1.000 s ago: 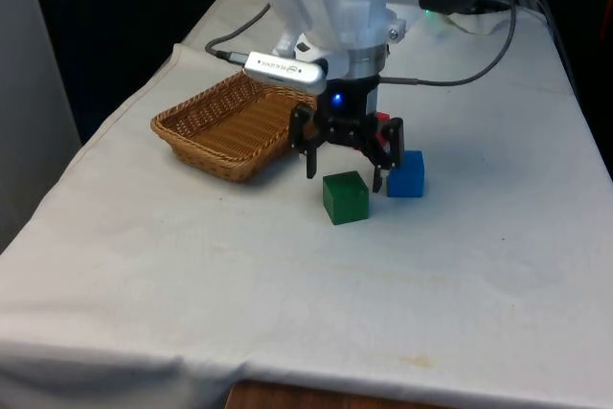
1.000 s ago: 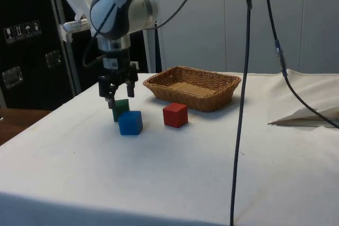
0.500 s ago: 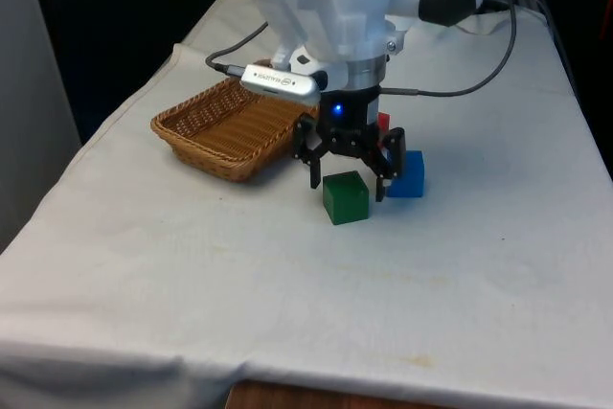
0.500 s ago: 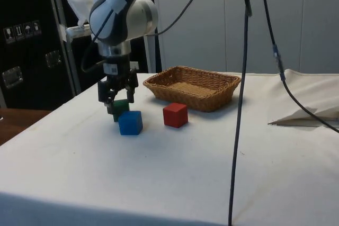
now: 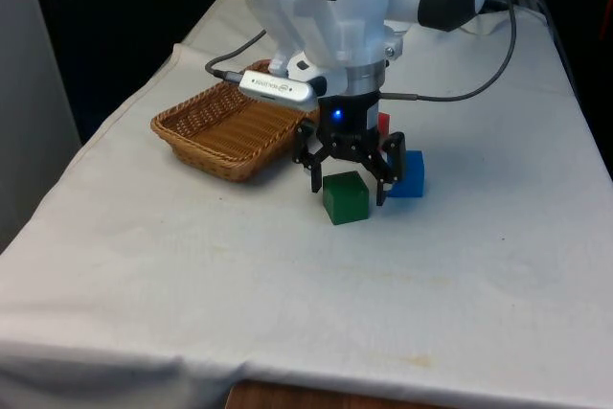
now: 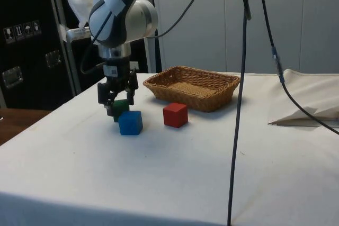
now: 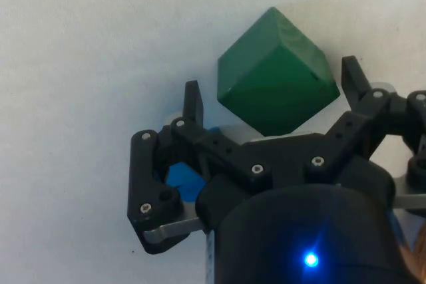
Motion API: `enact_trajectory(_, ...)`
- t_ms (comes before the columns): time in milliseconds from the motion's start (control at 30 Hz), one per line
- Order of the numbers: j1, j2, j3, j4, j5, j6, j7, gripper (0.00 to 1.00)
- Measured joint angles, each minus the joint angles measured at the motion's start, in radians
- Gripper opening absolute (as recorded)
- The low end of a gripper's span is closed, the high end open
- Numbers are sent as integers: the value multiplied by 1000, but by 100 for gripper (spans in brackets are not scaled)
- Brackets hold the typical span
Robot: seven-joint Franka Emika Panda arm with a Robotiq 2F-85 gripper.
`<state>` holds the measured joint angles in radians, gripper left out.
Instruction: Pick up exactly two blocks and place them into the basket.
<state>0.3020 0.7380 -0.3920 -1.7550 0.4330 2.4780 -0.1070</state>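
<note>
Pincer [image 5: 347, 182] hangs spread apart over the green block [image 5: 345, 197]; lower straight, straddling it squarely, clear of the blue block [image 5: 406, 174].

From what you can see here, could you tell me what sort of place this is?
Probably a robotics lab: a white-clothed table, dark equipment cabinets behind, and hanging black cables over it.

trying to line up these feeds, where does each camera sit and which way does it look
Front view: across the table at the arm, gripper over the green wooden cube.
Side view: from the table's side, arm beside the woven wicker basket.
Wrist view: on the wrist, looking down past the fingers.
All share the green cube.
</note>
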Motion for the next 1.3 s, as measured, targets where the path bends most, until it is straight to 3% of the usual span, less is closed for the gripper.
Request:
enact_trajectory(767,0,0,-6,0,-1,0,0,100)
enact_trajectory(800,0,0,-6,0,-1,0,0,97)
enact_trajectory(867,0,0,-6,0,-1,0,0,80)
enact_trajectory(900,0,0,-6,0,-1,0,0,69)
enact_trajectory(933,0,0,-6,0,-1,0,0,46)
enact_trajectory(1300,0,0,-7,1,-1,-1,0,45)
